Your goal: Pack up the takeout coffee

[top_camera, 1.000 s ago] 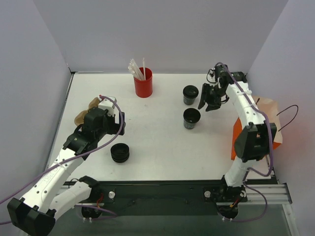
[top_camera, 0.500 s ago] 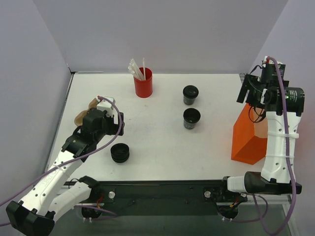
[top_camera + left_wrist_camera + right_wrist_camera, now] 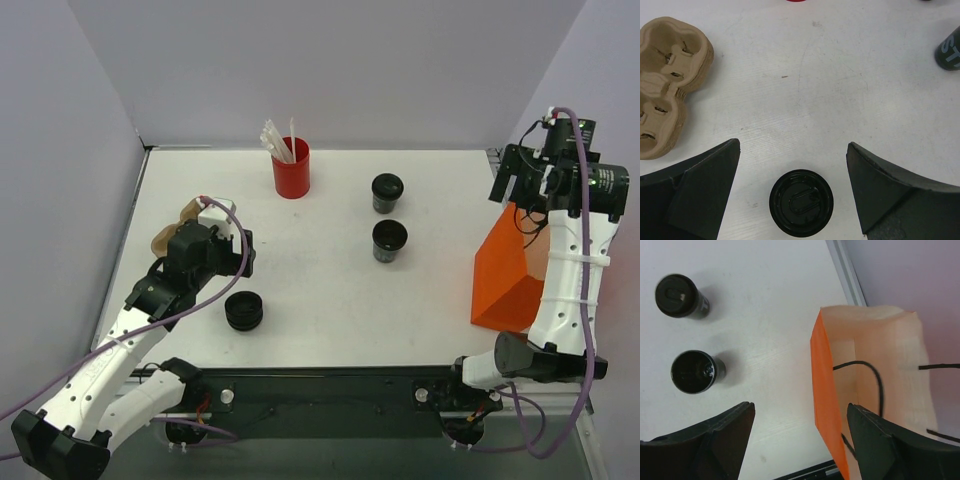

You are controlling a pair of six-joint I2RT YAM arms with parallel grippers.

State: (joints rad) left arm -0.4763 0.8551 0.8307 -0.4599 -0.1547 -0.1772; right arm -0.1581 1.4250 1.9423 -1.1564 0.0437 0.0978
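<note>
Two small black takeout coffee cups stand right of the table's middle. The far cup [image 3: 387, 191] [image 3: 680, 295] has a round black lid. The near cup [image 3: 389, 240] [image 3: 694, 371] looks open on top, with a shiny dark inside. The orange paper bag [image 3: 508, 276] stands open at the right edge, its mouth showing in the right wrist view [image 3: 880, 385]. My right gripper [image 3: 522, 192] [image 3: 800, 440] is open and empty, raised above the bag's left wall. My left gripper [image 3: 228, 262] [image 3: 792, 195] is open and empty above a low stack of black lids [image 3: 244, 311] [image 3: 801, 201].
A red cup of white straws [image 3: 291, 168] stands at the back centre. A brown cardboard cup carrier [image 3: 170, 228] [image 3: 665, 110] lies at the left, partly under my left arm. The near cup's side shows at the left wrist view's right edge [image 3: 951, 47]. Grey walls enclose the table.
My right arm has swung from beside the two cups up and to the right, over the orange bag. The left arm has hardly moved.
</note>
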